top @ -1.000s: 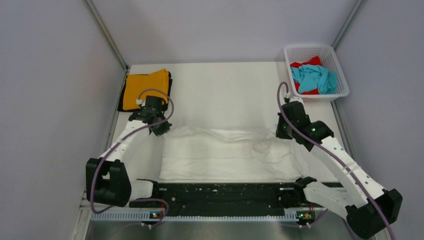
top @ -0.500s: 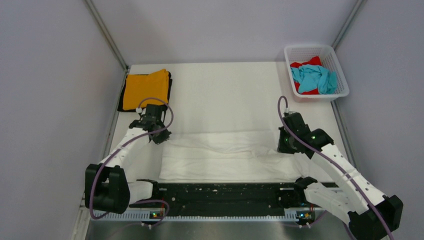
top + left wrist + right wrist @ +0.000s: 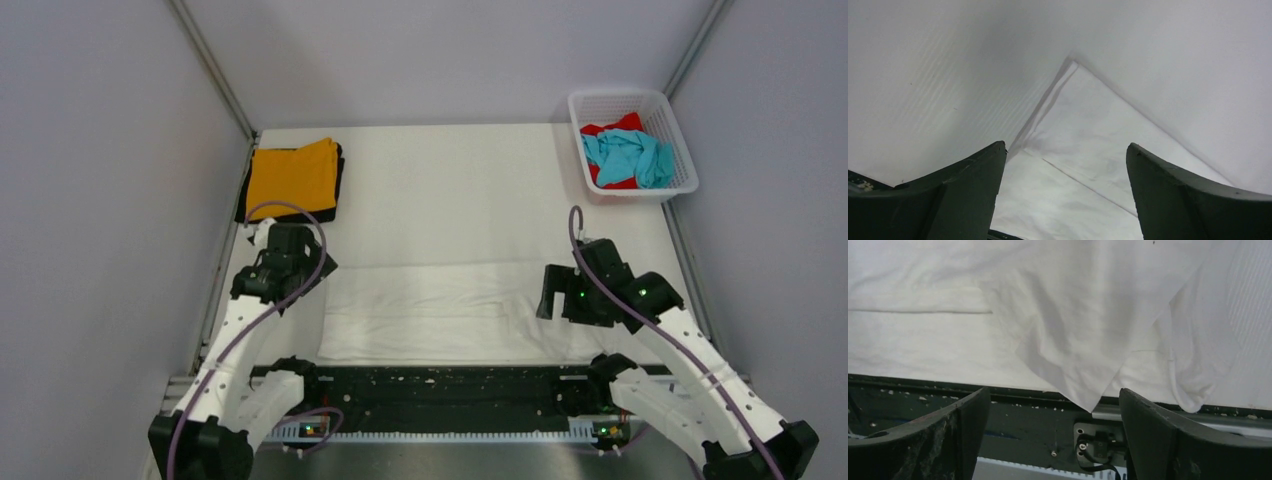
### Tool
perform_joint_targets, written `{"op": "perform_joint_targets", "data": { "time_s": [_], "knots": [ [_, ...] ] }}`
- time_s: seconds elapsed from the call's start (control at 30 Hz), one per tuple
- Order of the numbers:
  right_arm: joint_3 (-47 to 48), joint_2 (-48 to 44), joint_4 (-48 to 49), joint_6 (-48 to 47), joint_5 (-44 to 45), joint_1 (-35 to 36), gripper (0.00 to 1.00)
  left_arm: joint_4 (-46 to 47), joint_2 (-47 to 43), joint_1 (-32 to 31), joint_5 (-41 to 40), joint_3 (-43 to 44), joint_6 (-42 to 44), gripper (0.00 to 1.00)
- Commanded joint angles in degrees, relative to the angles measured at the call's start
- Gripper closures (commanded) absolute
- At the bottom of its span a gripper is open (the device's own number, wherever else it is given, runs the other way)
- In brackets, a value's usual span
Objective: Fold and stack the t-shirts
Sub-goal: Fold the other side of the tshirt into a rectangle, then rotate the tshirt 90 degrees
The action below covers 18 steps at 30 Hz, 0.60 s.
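A large white t-shirt (image 3: pixel 440 315) lies as a flat folded band across the front of the table (image 3: pixel 450 190). My left gripper (image 3: pixel 308 278) hovers open over its left end; in the left wrist view, between the fingers of the left gripper (image 3: pixel 1066 146), the white t-shirt (image 3: pixel 1088 130) shows a layered corner. My right gripper (image 3: pixel 552 295) stands open at the right end; the right wrist view of this gripper (image 3: pixel 1054 390) shows the white t-shirt (image 3: pixel 1048 315) rumpled, a point hanging over the table's edge. An orange t-shirt (image 3: pixel 293 178) lies folded on a black t-shirt (image 3: pixel 339 185) at the back left.
A white mesh basket (image 3: pixel 640 193) at the back right holds a teal t-shirt (image 3: pixel 630 155) and a red t-shirt (image 3: pixel 608 130). The black base rail (image 3: pixel 440 385) runs along the near edge. Metal frame posts and walls close in both sides.
Both grippers drew the white t-shirt's far edge toward the front, then opened and let it go. The cloth now lies flatter, and both arms sit closer to the near edge.
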Motion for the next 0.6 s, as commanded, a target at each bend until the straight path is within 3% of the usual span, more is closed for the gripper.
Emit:
{"op": "perform_joint_targets", "data": {
  "time_s": [0.0,0.17,0.23,0.43,0.57],
  "knots": [
    [2.24,-1.76,8.18,1.02,-0.40,0.63,0.01,1.61,-5.49,-0.17,2.47,1.17,2.12,0.02],
    [-4.26,2.06,16.90,10.59,1.94,0.60,0.01,16.25,-0.75,-0.29,21.57,-2.65,1.75,0.01],
    [-6.48,5.12,19.46,12.61,1.32,0.55,0.01,19.88,3.47,-1.24,25.27,-3.70,0.80,0.01],
    [-13.06,13.30,28.84,15.70,1.22,0.24,0.01,21.64,14.30,-9.45,22.68,-4.50,1.14,0.01],
    [-14.31,18.35,34.61,15.19,4.21,-0.32,0.01,24.94,19.35,-11.74,24.11,-6.86,1.41,0.01]
  ]
}}
